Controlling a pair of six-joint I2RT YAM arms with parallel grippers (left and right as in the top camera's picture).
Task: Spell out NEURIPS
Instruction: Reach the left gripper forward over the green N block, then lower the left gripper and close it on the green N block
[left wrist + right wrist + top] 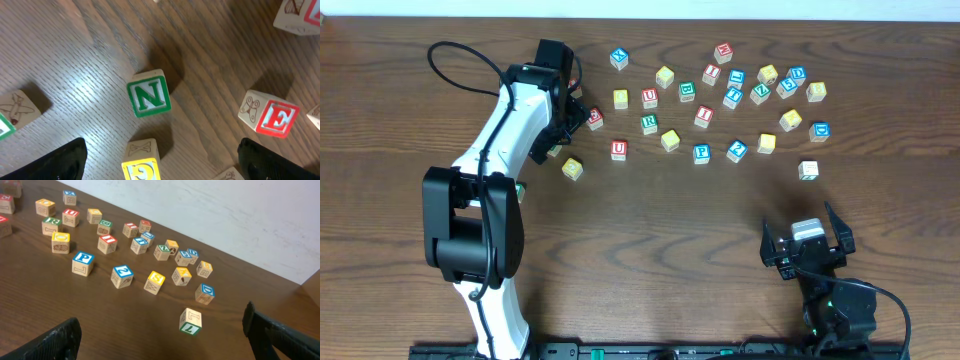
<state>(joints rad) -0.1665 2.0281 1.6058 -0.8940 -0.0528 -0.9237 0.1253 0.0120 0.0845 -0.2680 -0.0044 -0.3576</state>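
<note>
Left hand (563,125): upper left of the overhead view, right at the left edge of the cube scatter, fingers spread wide and gripping nothing.
Green N cube (149,95): dead centre of the left wrist view, flat on the bench (650,250), letter face up. It sits free ahead of the two dark fingers, touching neither.
Red E cube (595,118): just right of the left hand from overhead. In the wrist view it is off to the right, apart from the N.
Yellow-faced cube (142,167): bottom edge of the left wrist view, near the N but clear of it.
Red U cube (618,150): left of centre overhead, below and right of the red E.
Other red U cube (649,97): higher up and a little to the right.
Green R cube (649,123): just under that upper U.
Red I cube (704,115): upper middle, well right of the R.
Blue P cube (701,153): near and straight below the I.
Yellow S cube (767,143): right of the P, with another cube between them.
Green E cube (687,91): above and left of the I.
Right hand (804,230): lower right of the overhead view, fingers wide apart and empty, well clear of every cube.
</note>
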